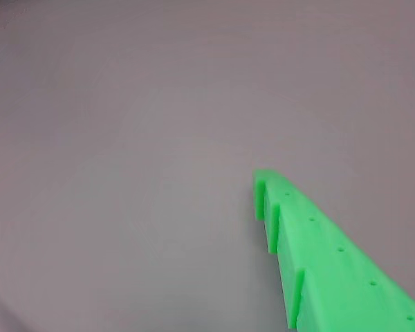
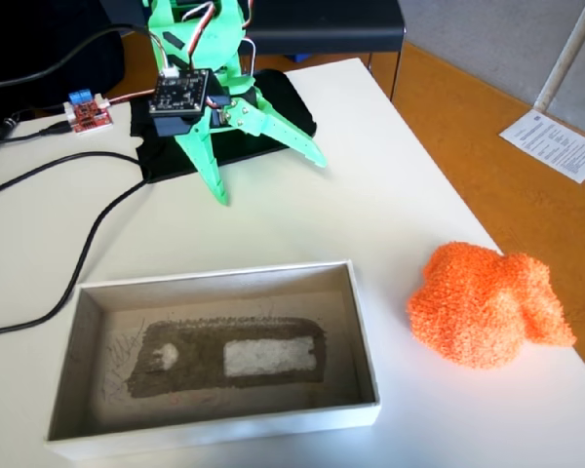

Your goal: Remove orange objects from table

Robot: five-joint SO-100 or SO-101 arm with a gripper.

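Observation:
The orange fuzzy knitted lump (image 2: 487, 304) lies on the white table (image 2: 390, 185) near its right edge in the fixed view, just right of the box. My green gripper (image 2: 268, 177) is at the far side of the table, well away from the lump. Its jaws are spread wide and hold nothing, with one tip down near the tabletop. The wrist view shows only one green toothed finger (image 1: 318, 256) over bare white table (image 1: 124, 138); the lump is out of that view.
A shallow white cardboard box (image 2: 367, 341) with a grey inside stands at the front of the table. A small red circuit board (image 2: 88, 114) and black cables (image 2: 88, 249) lie at the left. The arm stands on a black base (image 2: 283, 102). A paper sheet (image 2: 564, 144) lies on the orange-brown floor.

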